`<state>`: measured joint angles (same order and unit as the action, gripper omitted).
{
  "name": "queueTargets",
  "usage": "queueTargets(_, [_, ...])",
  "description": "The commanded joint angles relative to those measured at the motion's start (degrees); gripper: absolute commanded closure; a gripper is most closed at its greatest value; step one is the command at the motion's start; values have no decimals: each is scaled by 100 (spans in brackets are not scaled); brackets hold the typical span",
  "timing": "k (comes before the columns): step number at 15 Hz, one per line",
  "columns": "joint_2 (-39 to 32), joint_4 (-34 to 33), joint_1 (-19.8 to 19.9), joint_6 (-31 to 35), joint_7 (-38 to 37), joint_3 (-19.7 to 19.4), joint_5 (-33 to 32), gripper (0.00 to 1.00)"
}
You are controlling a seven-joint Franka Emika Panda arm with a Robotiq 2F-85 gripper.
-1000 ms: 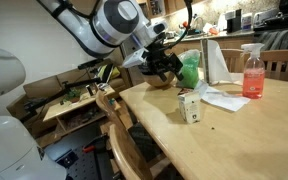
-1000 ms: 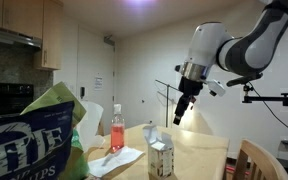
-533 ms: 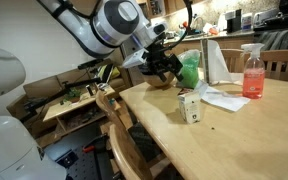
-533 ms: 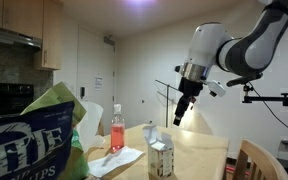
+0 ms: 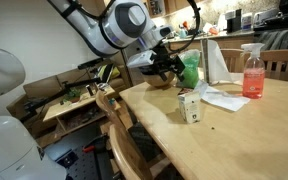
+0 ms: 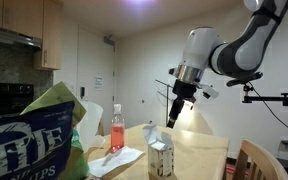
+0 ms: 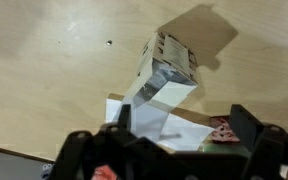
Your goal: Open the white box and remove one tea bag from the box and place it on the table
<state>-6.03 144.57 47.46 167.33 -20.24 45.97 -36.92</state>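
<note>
white box (image 5: 190,107), paper (image 5: 222,98), bottle (image 5: 252,72) on table (image 5: 234,145)

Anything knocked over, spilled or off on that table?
Nothing spilled or tipped: the box and spray bottle both stand upright on the table. Only oddity is a small dark speck on the wood near the box.

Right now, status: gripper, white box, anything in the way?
Gripper open, empty, above table. White box upright, untouched. Paper sheets beside it; spray bottle farther off.

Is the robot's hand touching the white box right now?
No, in an exterior view the hand hangs open in the air above the white box, which stands alone on the table.
</note>
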Motion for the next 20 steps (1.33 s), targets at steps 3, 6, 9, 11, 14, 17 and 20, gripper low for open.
queueTargets(3, [-560,-564,-201,-465,74,-112,-354,0])
queueTargets(6, [-695,-779,-445,-795,-39,-146,-625,0])
queueTargets(9, [-908,-1022,-756,-1138,-162,-209,-922,0])
queueTargets(11, [-1094,-1172,-948,-1309,-299,-305,-1144,0])
queueTargets(14, [-1473,-1404,-1159,-1380,-385,-528,-1408,0])
queueTargets(17, [-1851,-1612,-1249,-1291,-348,-773,-1474,0])
queueTargets(20, [-2173,-1803,-1245,-1255,-279,-931,-1403,0])
